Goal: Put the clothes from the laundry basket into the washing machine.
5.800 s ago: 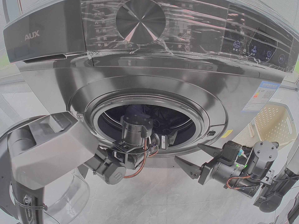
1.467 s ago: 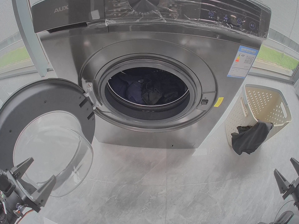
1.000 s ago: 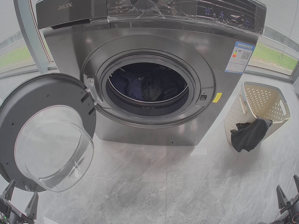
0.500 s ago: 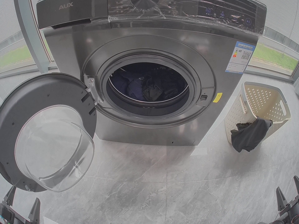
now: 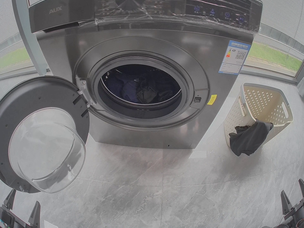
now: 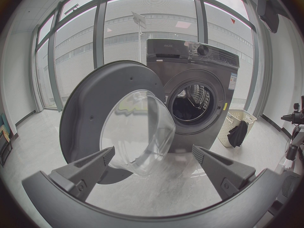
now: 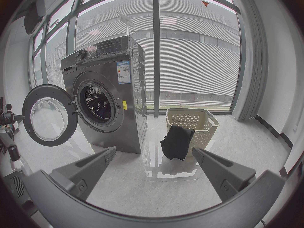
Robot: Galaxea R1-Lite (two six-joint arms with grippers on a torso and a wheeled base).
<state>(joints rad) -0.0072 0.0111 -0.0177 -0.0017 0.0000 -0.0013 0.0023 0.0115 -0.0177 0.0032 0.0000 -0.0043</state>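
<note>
Underfoot: the floor (image 5: 158, 193) is pale grey tiles, smooth and a bit shiny, across the lower half of the head view.
Room: big windows (image 7: 196, 64) with dark frames run along the far side; a strip of grass (image 5: 275, 53) shows outside.
Washing machine (image 5: 63, 54): grey, fills the upper middle of the head view, standing on the floor.
Door (image 5: 41, 92): swung wide open at middle left, its clear round glass facing out.
Clothes in drum (image 5: 139, 91): dark blue and black pieces lie inside the round hole.
Laundry basket (image 5: 265, 86): cream, full of little holes, at middle right, just beside the machine.
Dark cloth (image 5: 248, 140): hangs over the basket's near rim and down its outside.
Left gripper (image 5: 24, 197): lower left corner, fingers spread apart, holding nothing.
Right gripper (image 5: 292, 187): lower right corner, fingers spread apart, holding nothing.
</note>
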